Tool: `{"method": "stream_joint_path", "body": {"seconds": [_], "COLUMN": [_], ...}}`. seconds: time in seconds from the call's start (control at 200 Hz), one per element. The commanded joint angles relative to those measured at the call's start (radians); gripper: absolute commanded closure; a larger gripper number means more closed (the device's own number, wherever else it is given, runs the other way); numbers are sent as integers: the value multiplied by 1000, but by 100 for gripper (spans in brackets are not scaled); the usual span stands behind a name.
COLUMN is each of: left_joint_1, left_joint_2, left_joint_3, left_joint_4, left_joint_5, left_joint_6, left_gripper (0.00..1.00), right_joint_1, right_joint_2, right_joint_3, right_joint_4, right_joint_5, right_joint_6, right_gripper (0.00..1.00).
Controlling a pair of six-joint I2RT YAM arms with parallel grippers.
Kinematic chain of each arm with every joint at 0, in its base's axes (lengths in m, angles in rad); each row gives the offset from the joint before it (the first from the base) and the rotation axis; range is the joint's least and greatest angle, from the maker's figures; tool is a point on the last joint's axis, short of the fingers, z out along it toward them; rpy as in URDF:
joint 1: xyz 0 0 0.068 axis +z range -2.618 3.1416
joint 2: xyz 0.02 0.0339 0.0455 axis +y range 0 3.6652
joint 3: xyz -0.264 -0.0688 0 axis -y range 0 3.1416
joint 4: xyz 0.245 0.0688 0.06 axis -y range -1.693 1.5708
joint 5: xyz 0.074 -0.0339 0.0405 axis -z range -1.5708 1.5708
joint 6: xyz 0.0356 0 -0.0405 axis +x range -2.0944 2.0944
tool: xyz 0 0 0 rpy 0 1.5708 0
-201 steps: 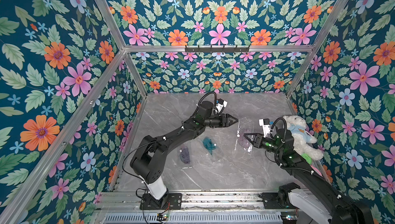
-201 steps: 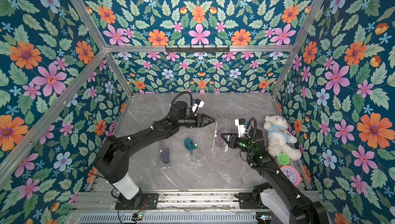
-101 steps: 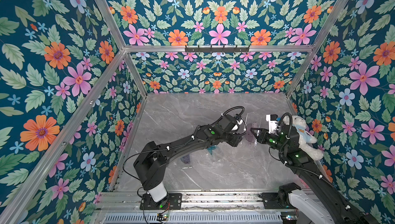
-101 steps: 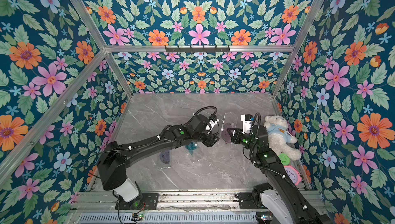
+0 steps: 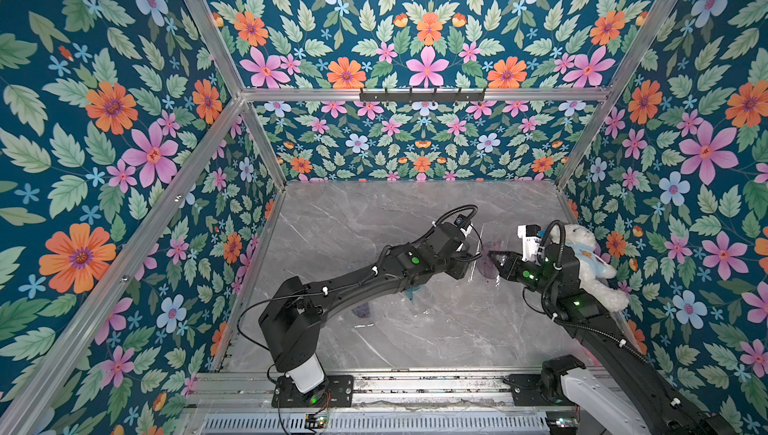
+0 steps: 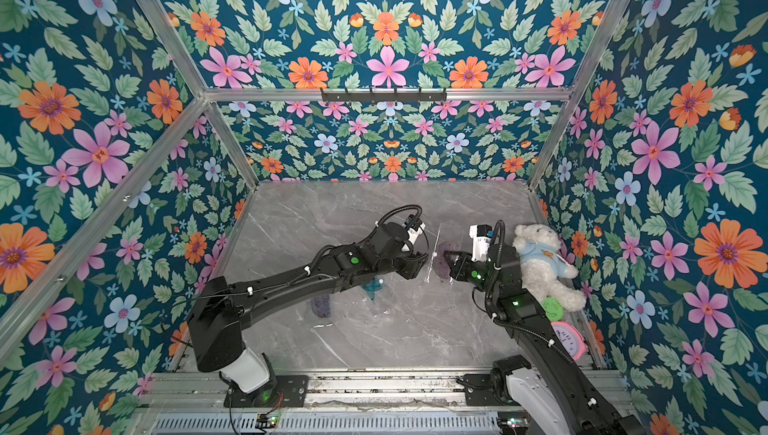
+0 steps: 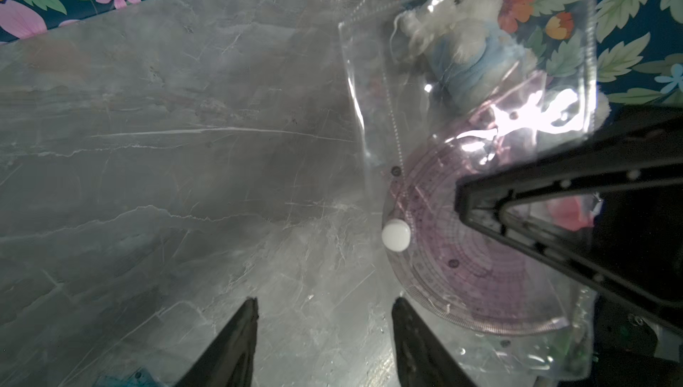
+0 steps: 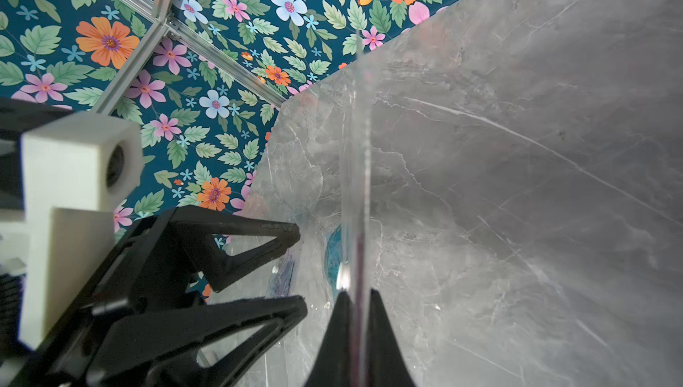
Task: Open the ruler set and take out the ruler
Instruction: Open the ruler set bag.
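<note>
Two black robot arms meet above a grey marble counter (image 5: 374, 221) enclosed by floral panels. The right claw (image 8: 356, 292) is clamped on the edge of the clear ruler set pouch (image 7: 480, 71) and holds it upright between the arms. A purple protractor (image 7: 462, 255) sits inside, and a white snap button (image 7: 396, 235) faces the left claw (image 7: 325, 302), which gapes empty just beside the pouch. A teal ruler piece (image 6: 370, 286) and a dark purple ruler piece (image 6: 321, 306) lie on the counter under the left arm, and a white teddy bear (image 5: 590, 258) sits beside the right arm.
</note>
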Motion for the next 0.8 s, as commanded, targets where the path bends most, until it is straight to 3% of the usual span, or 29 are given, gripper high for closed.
{"method": "stream_joint_path", "body": {"seconds": [0.0, 0.39, 0.625, 0.795], "left_joint_1": [-15, -49, -57, -58], "left_joint_2": [20, 84, 124, 147], "left_joint_3": [20, 54, 88, 104], "left_joint_4": [10, -3, -52, -59], "left_joint_5": [-11, -66, -184, -200], "left_joint_6": [-2, -8, -16, -23], "left_gripper": [40, 43, 59, 66], "right_joint_1": [1, 1, 1, 3], "right_joint_2": [2, 4, -10, -5], "right_joint_3": [0, -7, -16, -22], "right_joint_4": [24, 37, 40, 53], "right_joint_5": [14, 13, 11, 2], "right_joint_6": [4, 13, 18, 24], "right_gripper": [100, 100, 100, 100]}}
